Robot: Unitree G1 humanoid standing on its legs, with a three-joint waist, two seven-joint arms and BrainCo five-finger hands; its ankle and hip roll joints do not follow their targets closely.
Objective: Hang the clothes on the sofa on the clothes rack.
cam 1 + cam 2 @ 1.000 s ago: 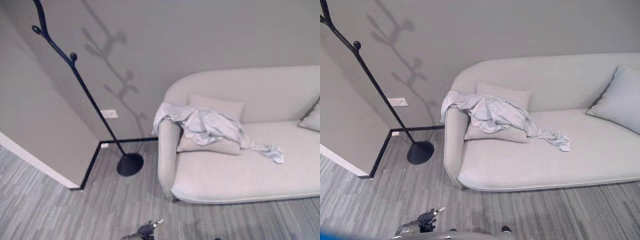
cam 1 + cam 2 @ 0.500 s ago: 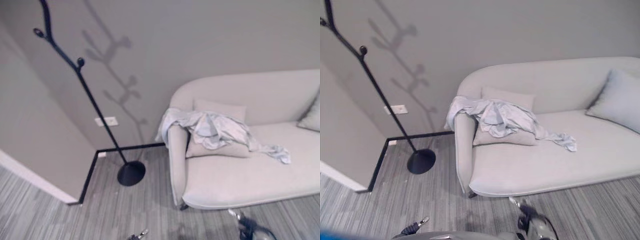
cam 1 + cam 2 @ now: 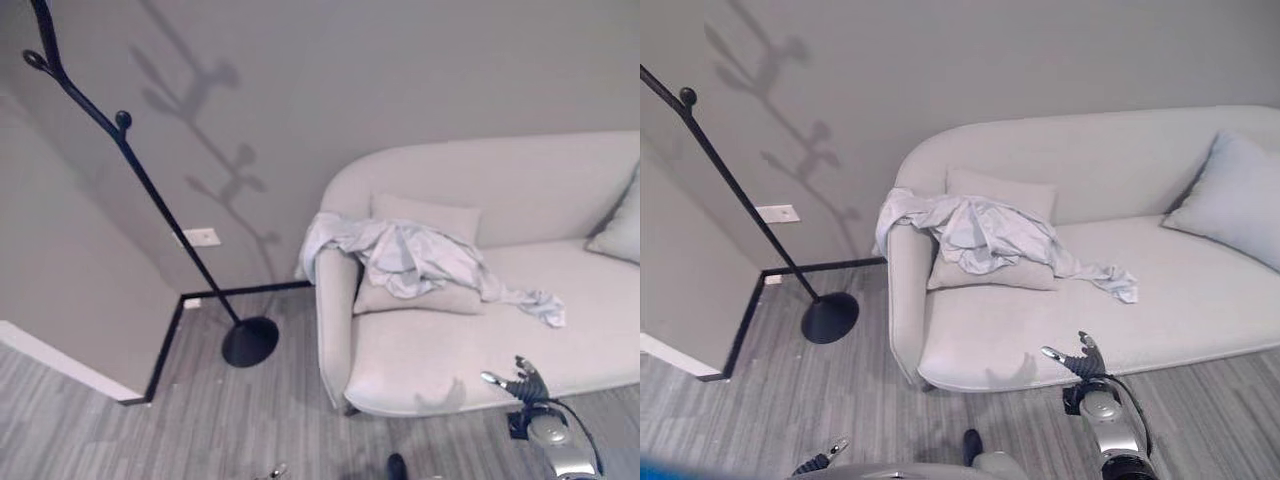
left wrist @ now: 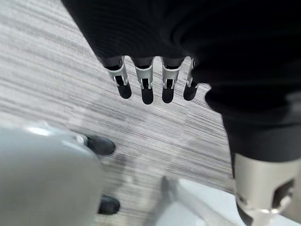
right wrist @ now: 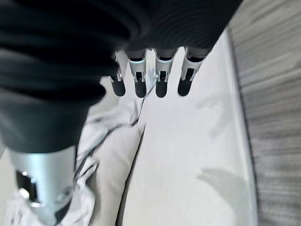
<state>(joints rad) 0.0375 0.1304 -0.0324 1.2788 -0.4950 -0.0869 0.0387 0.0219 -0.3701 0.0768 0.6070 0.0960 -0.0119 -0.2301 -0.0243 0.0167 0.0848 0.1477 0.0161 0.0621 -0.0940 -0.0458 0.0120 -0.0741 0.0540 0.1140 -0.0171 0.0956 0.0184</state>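
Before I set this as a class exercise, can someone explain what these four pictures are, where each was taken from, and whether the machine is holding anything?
This is a two-armed humanoid robot meant to hang clothes up. Two pictures come from cameras in its head, looking down at a room; the other two come from cameras on its wrists, looking along its fingers.

A pale blue shirt lies crumpled over the armrest and a cushion of a light sofa. A black coat rack stands in the corner, nothing on it.

The right hand is raised toward the sofa's front edge, fingers straight, holding nothing. The left hand hangs over the striped floor, also open and holding nothing.
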